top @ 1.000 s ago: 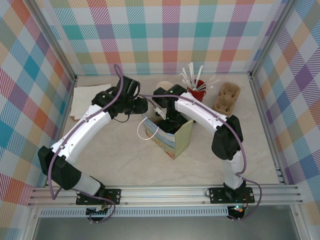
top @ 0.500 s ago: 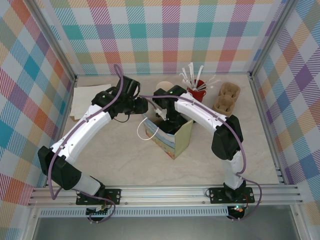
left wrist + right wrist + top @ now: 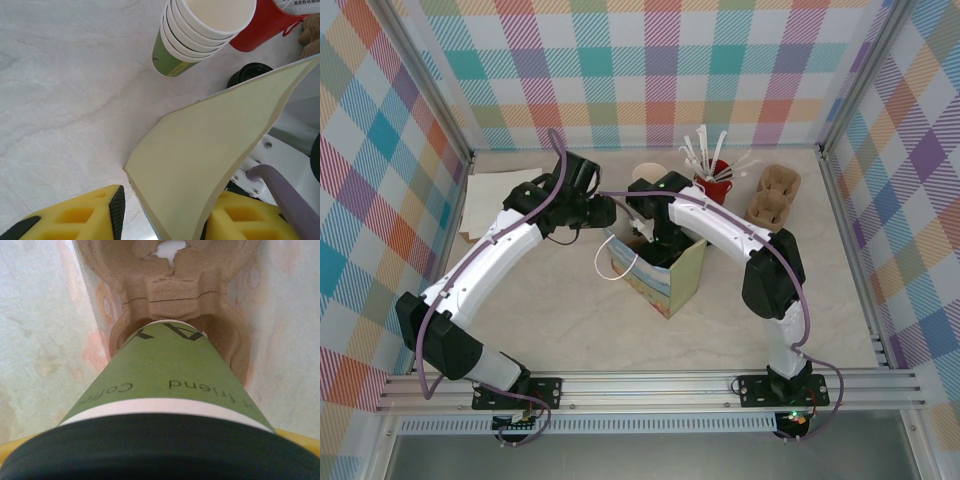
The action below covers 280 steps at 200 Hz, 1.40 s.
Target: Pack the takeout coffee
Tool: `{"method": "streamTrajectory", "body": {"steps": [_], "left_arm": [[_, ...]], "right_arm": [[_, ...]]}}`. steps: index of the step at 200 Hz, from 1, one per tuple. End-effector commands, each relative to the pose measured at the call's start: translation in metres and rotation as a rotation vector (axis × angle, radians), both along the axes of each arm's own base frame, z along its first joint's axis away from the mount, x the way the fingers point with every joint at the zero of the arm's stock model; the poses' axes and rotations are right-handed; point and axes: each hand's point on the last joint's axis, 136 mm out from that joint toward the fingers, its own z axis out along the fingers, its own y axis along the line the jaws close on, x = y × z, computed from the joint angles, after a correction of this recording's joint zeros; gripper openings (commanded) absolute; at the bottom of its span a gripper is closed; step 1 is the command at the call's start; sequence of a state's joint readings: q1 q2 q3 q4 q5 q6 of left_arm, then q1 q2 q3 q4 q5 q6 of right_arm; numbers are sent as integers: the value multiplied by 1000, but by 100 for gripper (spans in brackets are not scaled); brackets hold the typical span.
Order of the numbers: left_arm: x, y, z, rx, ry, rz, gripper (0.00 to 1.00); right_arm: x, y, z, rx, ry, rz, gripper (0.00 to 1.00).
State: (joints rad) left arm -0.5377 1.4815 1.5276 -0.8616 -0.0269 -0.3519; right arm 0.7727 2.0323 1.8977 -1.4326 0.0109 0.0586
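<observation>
The takeout coffee, a small paper cup with an olive-green body, a cream band under the rim and a round black plastic lid, sits between the fingers of the right gripper. In the right wrist view the lid is nearest the camera and the cup's base points away and down. The base is at the mouth of a round well in a brown moulded-pulp cup carrier, which lies at the bottom of the tall, pale printed paper bag. Whether the base is fully seated in the well cannot be told. The right gripper's jaws stand wide and are closed around the upper part of the cup, with a yellow fingertip just showing beside the lid. From above, the right gripper reaches down into the open top of the paper bag, which stands upright on the marbled table. The left gripper is at the bag's left rim. In its wrist view the left gripper has its jaws partly apart, one on each side of the bag's cream wall. The wall lies next to one yellow finger, and a strip of table shows between it and the other. Beyond the bag stand a stack of green-and-cream paper cups and a red cup.
</observation>
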Motion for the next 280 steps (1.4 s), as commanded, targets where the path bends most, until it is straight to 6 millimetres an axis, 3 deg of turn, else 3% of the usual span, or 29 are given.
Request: {"method": "streamTrajectory", "body": {"steps": [1, 280], "left_arm": [[1, 3, 1, -2, 4, 7, 42], [2, 2, 1, -2, 3, 9, 42]], "right_arm": [[-4, -4, -4, -16, 31, 13, 69], [-5, -14, -6, -57, 40, 8, 69]]}}
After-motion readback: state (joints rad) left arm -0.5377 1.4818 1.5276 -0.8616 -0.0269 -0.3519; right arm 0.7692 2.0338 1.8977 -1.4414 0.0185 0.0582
